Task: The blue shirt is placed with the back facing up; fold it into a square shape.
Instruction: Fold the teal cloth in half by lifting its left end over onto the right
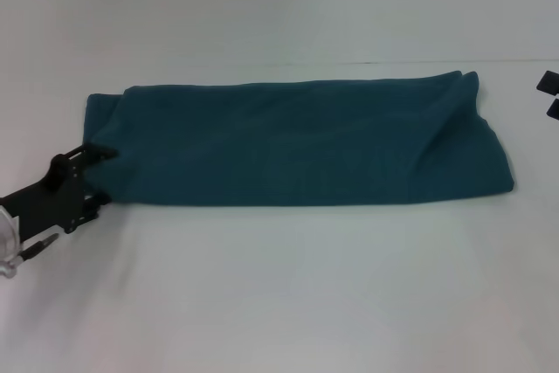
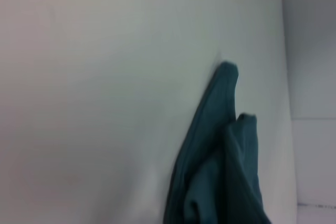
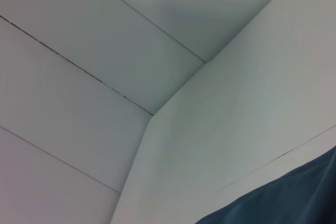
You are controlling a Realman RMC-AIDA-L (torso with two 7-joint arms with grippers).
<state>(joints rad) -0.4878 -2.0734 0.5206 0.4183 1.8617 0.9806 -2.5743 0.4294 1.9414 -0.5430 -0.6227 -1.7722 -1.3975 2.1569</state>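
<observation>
The blue shirt (image 1: 306, 141) lies on the white table as a long, flat band running left to right, plain side up. My left gripper (image 1: 102, 176) sits at the shirt's left end, low on the table, open, with one dark finger (image 1: 103, 151) on the cloth's edge and the other at the near left corner. The left wrist view shows rumpled folds of the shirt (image 2: 220, 150) close by. My right gripper (image 1: 550, 95) shows only as two dark bits at the head view's right edge, apart from the shirt. A corner of the shirt (image 3: 283, 200) appears in the right wrist view.
The white table (image 1: 279, 286) spreads widely in front of the shirt, and a thin seam in its top runs just behind the shirt. Pale wall panels (image 3: 79, 77) rise beyond the table.
</observation>
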